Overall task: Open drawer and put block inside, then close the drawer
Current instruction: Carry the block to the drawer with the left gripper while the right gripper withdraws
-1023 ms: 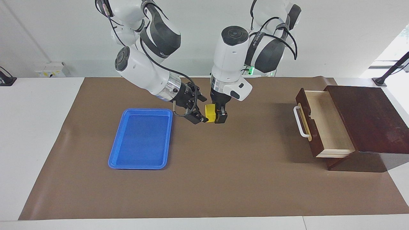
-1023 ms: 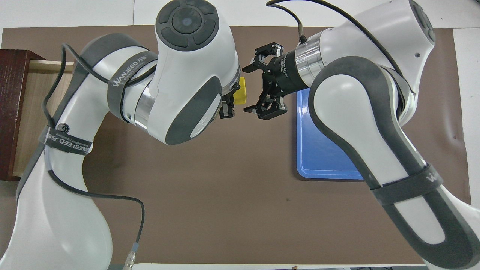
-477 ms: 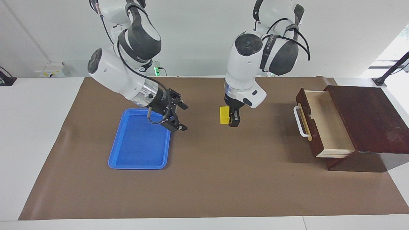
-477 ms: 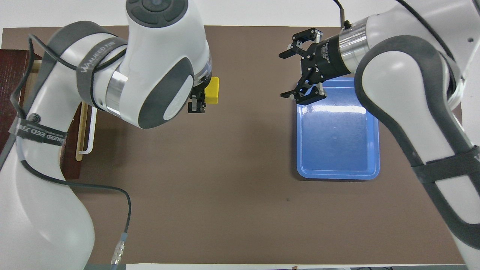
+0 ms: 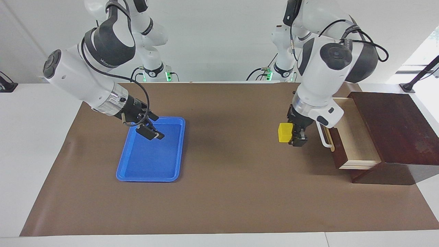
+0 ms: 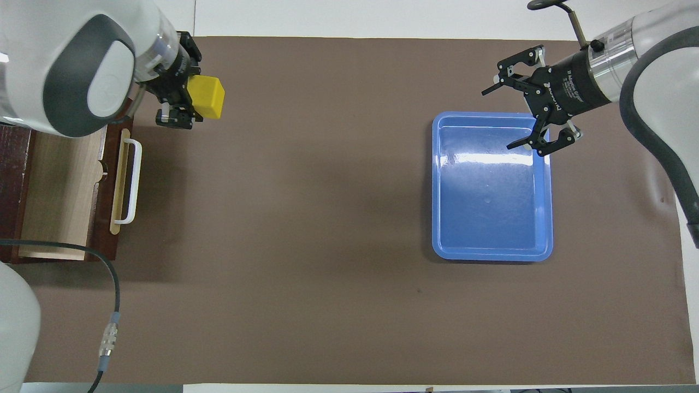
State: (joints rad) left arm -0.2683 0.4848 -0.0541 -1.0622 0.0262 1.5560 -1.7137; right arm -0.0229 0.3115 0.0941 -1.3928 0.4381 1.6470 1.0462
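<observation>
The yellow block [image 5: 284, 132] [image 6: 207, 96] hangs in the air with my left gripper [image 5: 292, 137] [image 6: 183, 105] shut on it. It is over the brown mat, just in front of the drawer's white handle [image 5: 322, 132] [image 6: 129, 189]. The dark brown drawer [image 5: 353, 137] [image 6: 60, 191] stands pulled open at the left arm's end of the table, and its pale wood inside holds nothing. My right gripper [image 5: 152, 126] [image 6: 505, 117] is open and holds nothing, over the blue tray's end that is nearer the robots.
A flat blue tray [image 5: 147, 164] [image 6: 491, 207] with nothing in it lies on the brown mat [image 5: 226, 192] toward the right arm's end. The dark brown cabinet top [image 5: 394, 127] stretches out from the drawer at the table's end. A cable [image 6: 112, 305] trails near the left arm's base.
My left gripper has carried the block from the table's middle over to the drawer's front. My right gripper, still open, has drawn back from the block to above the blue tray.
</observation>
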